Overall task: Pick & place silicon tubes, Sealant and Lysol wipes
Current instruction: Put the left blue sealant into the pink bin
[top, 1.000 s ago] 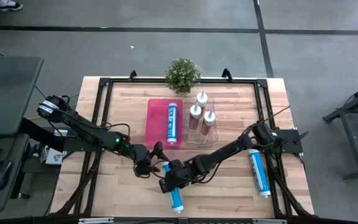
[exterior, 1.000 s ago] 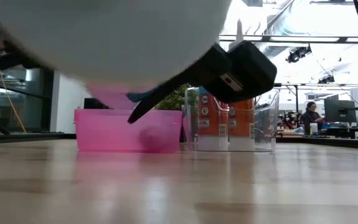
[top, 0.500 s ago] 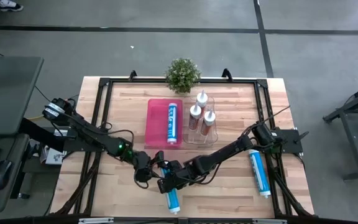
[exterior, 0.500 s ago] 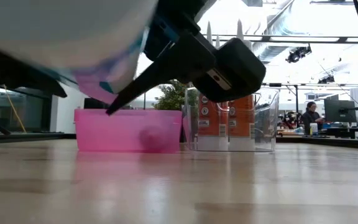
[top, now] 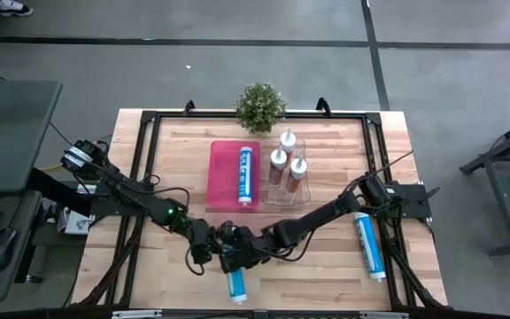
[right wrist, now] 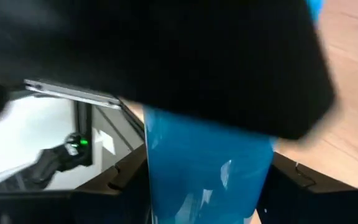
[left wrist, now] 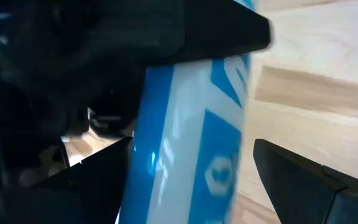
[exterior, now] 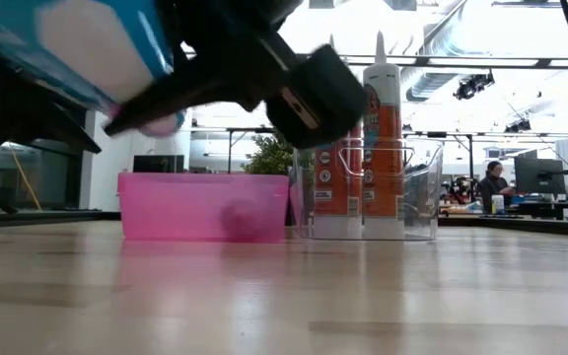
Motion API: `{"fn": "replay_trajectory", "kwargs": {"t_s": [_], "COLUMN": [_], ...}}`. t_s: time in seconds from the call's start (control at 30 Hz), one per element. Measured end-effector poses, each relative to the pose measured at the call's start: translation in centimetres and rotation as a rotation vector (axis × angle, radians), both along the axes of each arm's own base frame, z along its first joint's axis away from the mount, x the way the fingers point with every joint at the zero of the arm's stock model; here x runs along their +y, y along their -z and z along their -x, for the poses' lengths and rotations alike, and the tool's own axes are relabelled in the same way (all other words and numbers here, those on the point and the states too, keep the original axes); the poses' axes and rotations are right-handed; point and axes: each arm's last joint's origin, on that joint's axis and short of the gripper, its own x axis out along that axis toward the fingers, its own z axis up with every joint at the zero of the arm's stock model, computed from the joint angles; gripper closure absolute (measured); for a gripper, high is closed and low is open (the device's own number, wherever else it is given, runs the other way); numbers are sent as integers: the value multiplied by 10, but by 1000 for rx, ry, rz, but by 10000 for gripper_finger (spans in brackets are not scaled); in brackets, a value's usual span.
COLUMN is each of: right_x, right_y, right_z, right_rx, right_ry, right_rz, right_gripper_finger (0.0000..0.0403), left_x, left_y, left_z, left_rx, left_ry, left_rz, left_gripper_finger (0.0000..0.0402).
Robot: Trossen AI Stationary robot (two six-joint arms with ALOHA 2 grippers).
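Note:
A blue and white silicone tube [top: 235, 285] is off the table near the front edge, left of centre; it also shows in the low view [exterior: 77, 49]. My right gripper [top: 231, 259] is shut on it. My left gripper [top: 209, 248] is open right beside it. Its fingers [left wrist: 303, 180] stand on either side of the tube's body [left wrist: 185, 155]. A second blue tube [top: 244, 175] lies in the pink bin [top: 220, 177]. Three orange sealant tubes [top: 287, 164] stand in a clear container. My right gripper pinches the tube's body [right wrist: 204, 180] between its two fingers, near the tube's far end. The tube reaches from the fingers toward the table's near edge. It is tilted and lifted clear of the table. Whether my left gripper touches the tube cannot be told.
Another blue and white tube [top: 368, 245] lies on the table at the right. A potted plant [top: 260, 106] stands at the far edge. The pink bin [exterior: 203, 207] and the clear container [exterior: 363, 187] stand in the middle, behind the grippers.
My right gripper has carried the tube toward the table's left edge, and the tube has stayed clear of the table. My left gripper has gone toward the near edge, closing in on the tube until its fingers stand around it.

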Motion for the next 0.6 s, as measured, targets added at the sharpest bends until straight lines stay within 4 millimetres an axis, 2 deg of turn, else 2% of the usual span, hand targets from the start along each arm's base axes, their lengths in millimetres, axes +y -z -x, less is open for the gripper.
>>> {"fn": "replay_trajectory", "kwargs": {"t_s": [0.17,0.4,0.6], "right_x": [-2,-1,-1], "right_y": [-3,-4,-4], "right_z": [-3,-4,-4], "right_rx": [-42,-49,-48], "right_ry": [13,15,18], "right_rz": [-1,-11,-8], "right_gripper_finger": [196,196,196], "left_x": [0,1,2], "left_y": [-1,1,3], "left_z": [-1,0,1], "left_rx": [-8,7,40], "left_ry": [-18,-51,-73], "left_rz": [1,3,15], "left_gripper_finger": [93,205,205]}}
